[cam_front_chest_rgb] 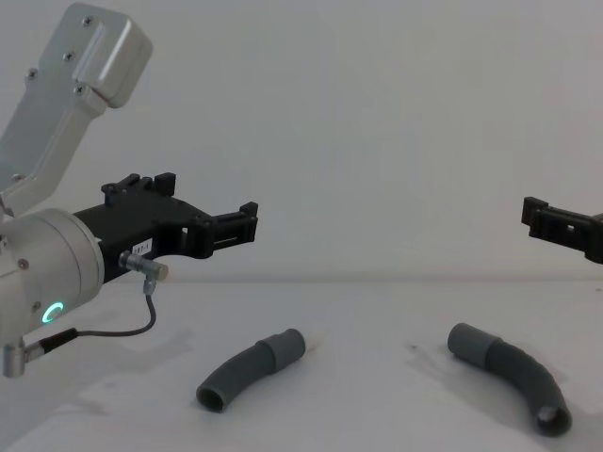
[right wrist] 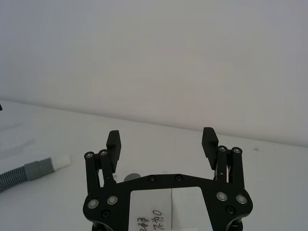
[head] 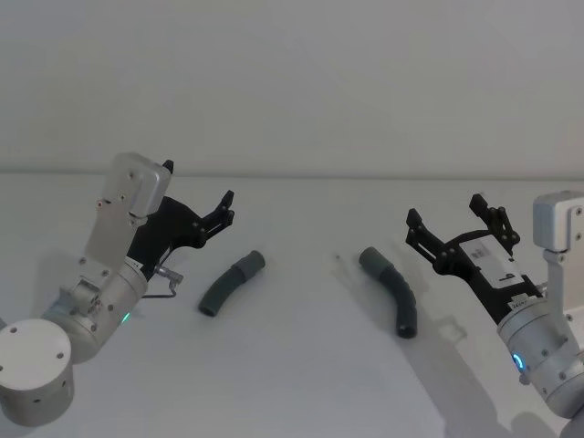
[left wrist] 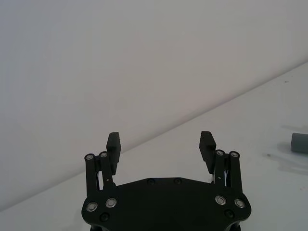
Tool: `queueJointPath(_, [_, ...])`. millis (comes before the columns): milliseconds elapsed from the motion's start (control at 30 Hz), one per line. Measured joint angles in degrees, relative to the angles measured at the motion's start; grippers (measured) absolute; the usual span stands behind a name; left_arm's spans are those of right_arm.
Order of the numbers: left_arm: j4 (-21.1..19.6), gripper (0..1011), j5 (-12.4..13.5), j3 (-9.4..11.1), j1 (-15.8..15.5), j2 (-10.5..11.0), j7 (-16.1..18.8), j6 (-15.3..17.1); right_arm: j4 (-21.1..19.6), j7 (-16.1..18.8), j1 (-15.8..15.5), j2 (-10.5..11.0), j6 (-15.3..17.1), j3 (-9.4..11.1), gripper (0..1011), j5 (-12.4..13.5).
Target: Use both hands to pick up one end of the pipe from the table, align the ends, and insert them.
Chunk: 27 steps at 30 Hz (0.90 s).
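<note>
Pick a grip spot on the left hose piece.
Ribbed body just behind the cuff, from above, jaws straddling its width, probably. The left hose piece lies flat on the table, and the cuff must stay free for mating. Left gripper hangs open nearby.

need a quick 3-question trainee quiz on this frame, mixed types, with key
1. True or false: the left end effector is shut on a pipe piece.
2. Fill in: the right end effector has its jaws ___.
3. The left pipe piece and the right pipe piece are: A) lying apart on the table; B) joined end to end; C) both lifted off the table.
Key: 1 false, it is open and holds nothing; 2 open; 3 A.
</note>
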Motion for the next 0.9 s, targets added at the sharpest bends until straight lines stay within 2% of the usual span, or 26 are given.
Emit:
queueJointPath(367, [-0.2, 1001, -0.1, 0.0, 0.0, 0.4, -1.0, 0.2, 0.0, 0.0, 0.0, 0.0, 0.0, 0.0, 1002, 0.0])
queueJointPath(600, [-1.1, 1001, -1.4, 0.1, -0.4, 1.9, -4.7, 2.3, 0.0, 0.0, 0.0, 0.0, 0.0, 0.0, 1002, 0.0])
queueJointPath(900, [-2.3, 1001, -3.8, 0.5, -1.8, 4.8, -11.2, 7.8, 0.0, 0.0, 0.0, 0.0, 0.0, 0.0, 1001, 0.0])
